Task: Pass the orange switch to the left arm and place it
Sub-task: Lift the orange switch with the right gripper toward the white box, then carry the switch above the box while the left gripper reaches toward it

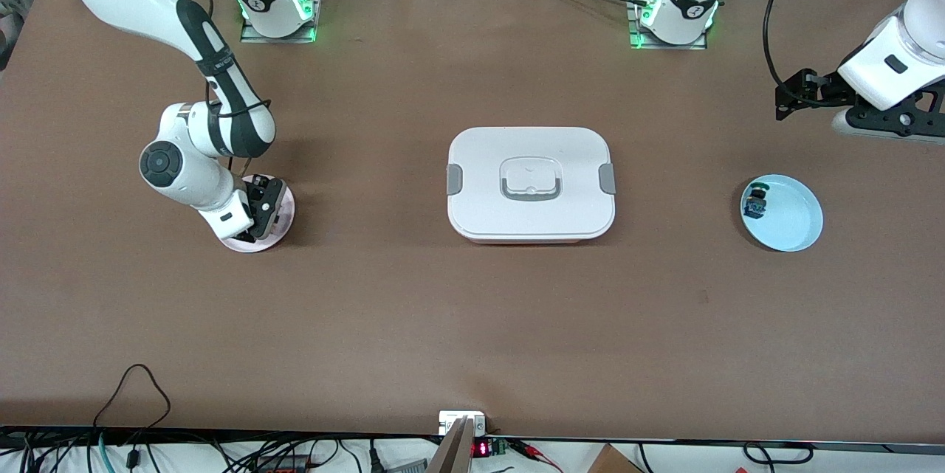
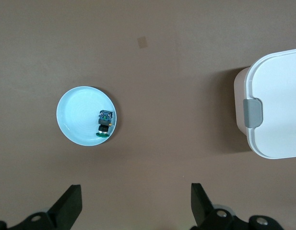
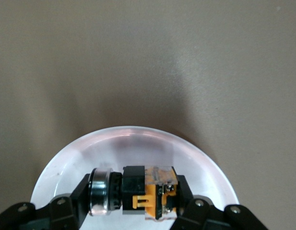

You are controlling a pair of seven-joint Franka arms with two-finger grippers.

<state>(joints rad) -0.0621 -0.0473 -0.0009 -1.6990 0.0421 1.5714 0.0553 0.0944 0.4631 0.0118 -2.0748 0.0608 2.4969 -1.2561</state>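
The orange switch (image 3: 148,194), black with an orange body and a silver ring, lies sideways in a pale pink plate (image 3: 138,143). My right gripper (image 3: 138,201) is shut on it, one finger at each end, low in the plate. In the front view the right gripper (image 1: 260,216) covers the switch, at the pink plate (image 1: 286,211) toward the right arm's end. The white box (image 1: 530,181) stands at the table's middle. My left gripper (image 1: 794,97) is open and empty, up in the air at the left arm's end; its own view shows the fingers wide apart (image 2: 136,206).
A light blue plate (image 1: 794,222) toward the left arm's end holds a small black switch with green-blue parts (image 1: 757,201). Both show in the left wrist view, the plate (image 2: 78,120) and the switch (image 2: 105,123), with the box's clip end (image 2: 277,105).
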